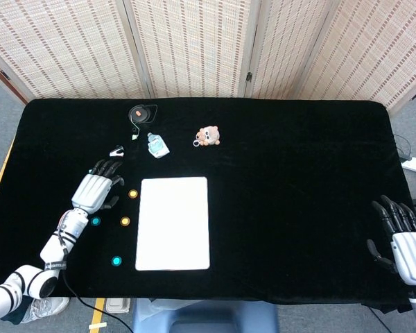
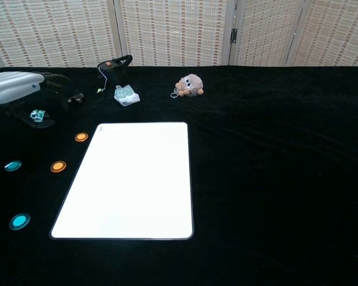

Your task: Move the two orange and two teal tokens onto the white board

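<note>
The white board lies flat at the table's middle left. Left of it sit two orange tokens and two teal tokens. My left hand hovers open above the cloth, just left of the upper orange token, fingers spread and pointing away from me. My right hand hovers open at the table's near right edge, far from the tokens, seen only in the head view.
Behind the board lie a small plush toy, a clear bottle, a black binder clip and a black round device with a cord. A small teal packet lies under my left hand.
</note>
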`<state>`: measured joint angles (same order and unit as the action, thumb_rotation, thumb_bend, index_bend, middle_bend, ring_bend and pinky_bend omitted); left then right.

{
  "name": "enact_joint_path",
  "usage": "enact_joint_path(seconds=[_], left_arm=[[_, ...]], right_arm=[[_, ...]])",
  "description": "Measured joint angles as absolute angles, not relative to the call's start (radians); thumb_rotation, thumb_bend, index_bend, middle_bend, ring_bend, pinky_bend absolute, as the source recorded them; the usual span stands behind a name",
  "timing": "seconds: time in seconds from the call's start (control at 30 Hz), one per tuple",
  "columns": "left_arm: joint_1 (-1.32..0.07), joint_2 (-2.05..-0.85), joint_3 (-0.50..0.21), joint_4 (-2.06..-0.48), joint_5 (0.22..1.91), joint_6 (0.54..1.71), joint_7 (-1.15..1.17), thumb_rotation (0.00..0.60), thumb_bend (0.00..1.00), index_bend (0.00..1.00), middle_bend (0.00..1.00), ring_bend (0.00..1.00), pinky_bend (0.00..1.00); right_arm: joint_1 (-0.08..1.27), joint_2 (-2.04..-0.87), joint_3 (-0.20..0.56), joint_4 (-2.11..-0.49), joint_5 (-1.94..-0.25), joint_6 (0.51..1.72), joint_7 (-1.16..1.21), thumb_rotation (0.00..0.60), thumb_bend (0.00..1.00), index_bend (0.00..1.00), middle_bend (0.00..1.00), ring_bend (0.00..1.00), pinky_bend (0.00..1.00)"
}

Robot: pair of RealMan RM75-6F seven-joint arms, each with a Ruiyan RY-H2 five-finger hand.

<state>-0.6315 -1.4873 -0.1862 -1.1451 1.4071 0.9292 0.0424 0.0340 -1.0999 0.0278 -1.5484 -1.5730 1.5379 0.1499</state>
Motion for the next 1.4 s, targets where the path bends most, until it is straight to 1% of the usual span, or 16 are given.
enact_joint_path(seconds=[0.2, 0.37, 0.6, 1.0, 1.4], left_arm=[[-0.675, -1.536, -0.186, -1.087, 1.329, 0.844, 0.111, 0.600, 0.43, 0.40, 0.05, 0.00, 0.00], [-0.693, -1.570, -0.183, -1.051, 1.284, 0.810, 0.124, 0.600, 0.43, 0.40, 0.05, 0.00, 0.00], [-0.715, -1.593, -0.179, -1.037, 1.262, 0.791, 0.139, 0.600, 0.43, 0.39, 0.04, 0.00, 0.00], [-0.739, -1.641, -0.173, -0.986, 1.233, 0.776, 0.143, 0.600, 0.43, 0.41, 0.04, 0.00, 0.00], [-0.748, -1.675, -0.164, -0.951, 1.243, 0.791, 0.114, 0.600, 0.43, 0.43, 0.04, 0.00, 0.00]], right_arm=[[0.029, -1.101, 0.027, -1.541, -1.570, 1.541, 0.158, 0.600, 0.45, 0.03, 0.00, 0.00, 0.00], [0.027, -1.105, 0.026, -1.531, -1.564, 1.536, 0.166, 0.600, 0.45, 0.03, 0.00, 0.00, 0.00], [0.030, -1.107, 0.027, -1.527, -1.567, 1.534, 0.170, 0.600, 0.45, 0.04, 0.00, 0.00, 0.00], [0.027, -1.110, 0.027, -1.518, -1.556, 1.527, 0.177, 0.600, 0.45, 0.03, 0.00, 0.00, 0.00], [0.030, -1.112, 0.028, -1.515, -1.551, 1.517, 0.179, 0.600, 0.45, 0.04, 0.00, 0.00, 0.00]])
